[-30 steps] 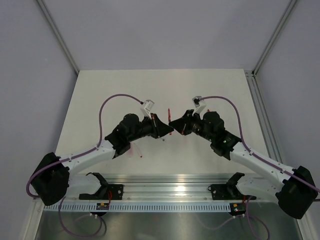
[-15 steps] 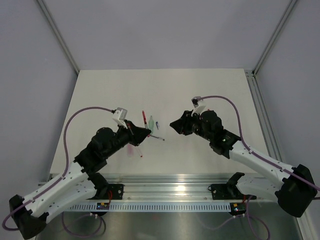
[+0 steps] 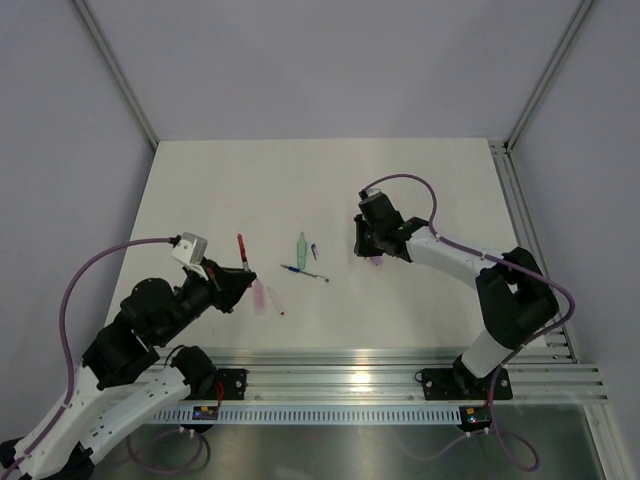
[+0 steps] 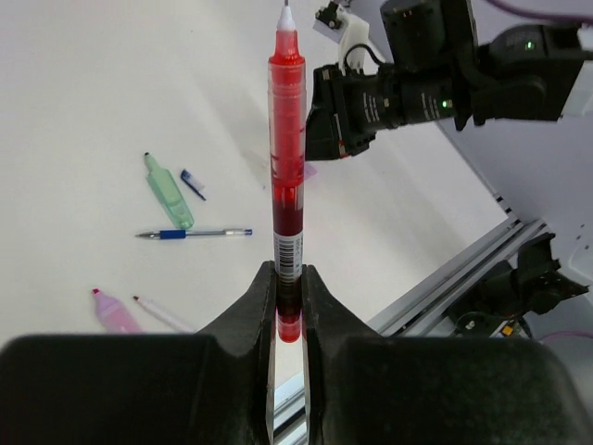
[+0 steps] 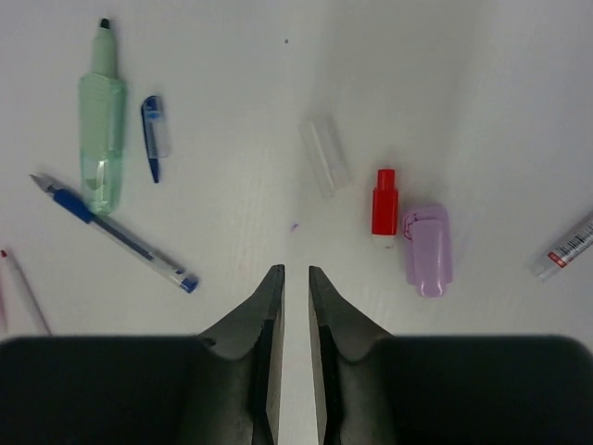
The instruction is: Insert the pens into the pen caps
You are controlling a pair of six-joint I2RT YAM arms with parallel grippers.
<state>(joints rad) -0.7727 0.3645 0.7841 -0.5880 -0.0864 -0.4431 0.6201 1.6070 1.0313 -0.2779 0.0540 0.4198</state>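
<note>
The left end effector point(image 4: 287, 283) pinched the lower end of a red pen point(image 4: 286, 139), which stood upright between its fingers with the bare tip uppermost, raised above the table point(image 3: 430, 170) toward its near left corner. The right end effector point(image 5: 296, 274) hung just right of the table's middle, its fingers a narrow slit apart and holding nothing. Just beyond its tips lay a red cap point(image 5: 384, 202) beside a purple cap point(image 5: 427, 248), with a clear cap point(image 5: 324, 156) near them. At the table's middle lay an uncapped green highlighter point(image 3: 301, 245), a blue cap point(image 3: 314, 251) just beside it, and a blue pen point(image 3: 303, 272) toward the near edge. An uncapped pink highlighter point(image 3: 259, 295) and a thin pink pen point(image 3: 275, 300) lay side by side closer to the near edge, near the left end effector.
</note>
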